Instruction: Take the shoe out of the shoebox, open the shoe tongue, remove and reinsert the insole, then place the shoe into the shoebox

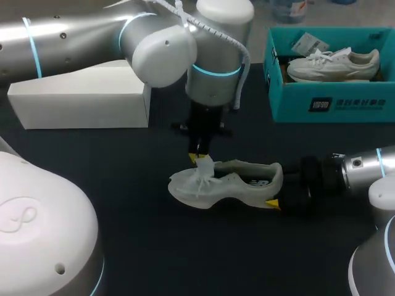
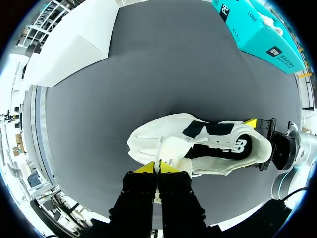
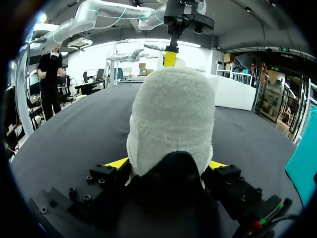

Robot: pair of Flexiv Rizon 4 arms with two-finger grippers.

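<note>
Jaws of left gripper [image 2: 158,167] were all but closed, only a thin gap between the yellow tips, and clenched on the tongue [image 2: 171,151] from above. Jaws of right gripper [image 3: 166,163] stood wide, one tip on each side of the heel [image 3: 171,114], both pressed against it, so grasping the shoe [image 1: 228,184].

Reading of the hold: right gripper served as a clamp at the back, steadying the shoe so a pull on the tongue would open the mouth rather than drag the whole shoe. Left arm came straight down over the laces, which suits lifting the tongue up and forward. Judged step: opening the tongue, insole work not yet begun.

Shoe lay at frame centre in the head view, sole on the black table [image 1: 123,185], toe to the left, heel to the right. Shoebox [image 1: 327,105], teal, sat at upper right, well apart, with a second shoe [image 1: 333,65] inside. A white box [image 1: 80,98] lay at upper left.
</note>
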